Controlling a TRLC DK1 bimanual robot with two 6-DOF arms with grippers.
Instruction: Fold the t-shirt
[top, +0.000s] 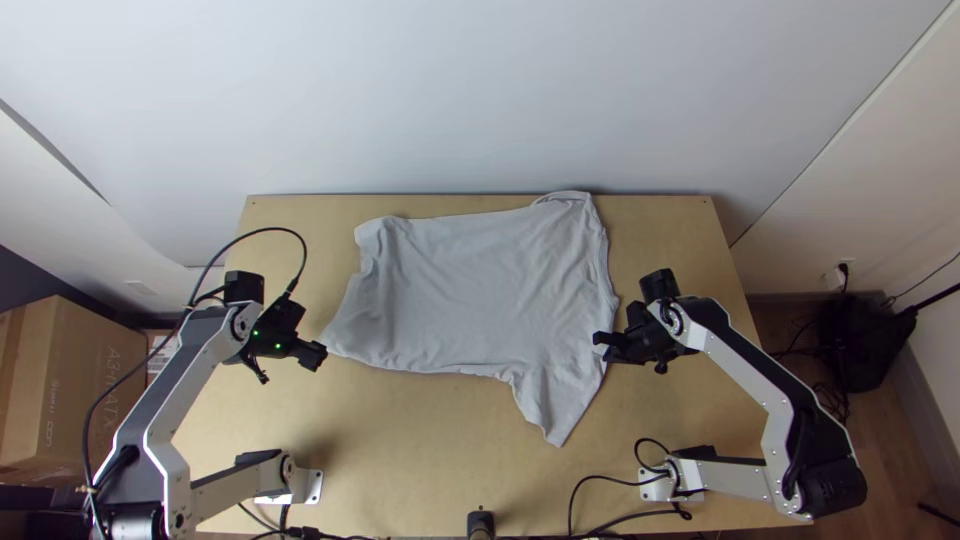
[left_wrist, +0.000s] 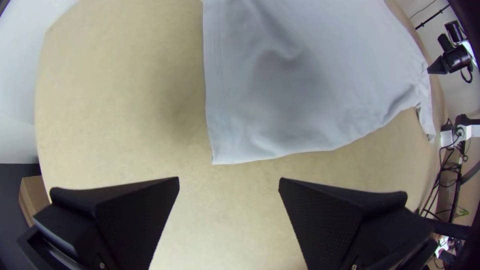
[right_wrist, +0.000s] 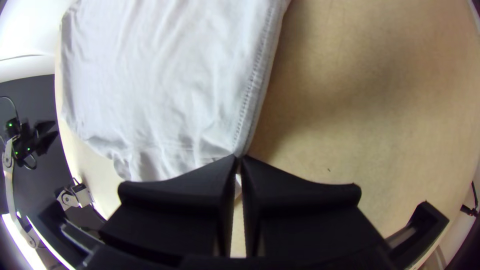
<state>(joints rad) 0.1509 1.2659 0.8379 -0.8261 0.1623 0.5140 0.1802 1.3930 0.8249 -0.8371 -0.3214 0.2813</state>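
The left tool (left_wrist: 229, 181) stands wide with nothing in its grip, just beside a corner of the t-shirt (top: 480, 290); closing there could miss the cloth, which lies outside its fingers. The t-shirt spreads across the tabletop (top: 420, 440) between both tools, lightly creased, so a one-sided lift could skew it. The right tool (right_wrist: 238, 157) pinches its edge at the very tips, and so shallow a bite may slip. The loose flap (top: 550, 405) beside that tool could fold under crookedly.
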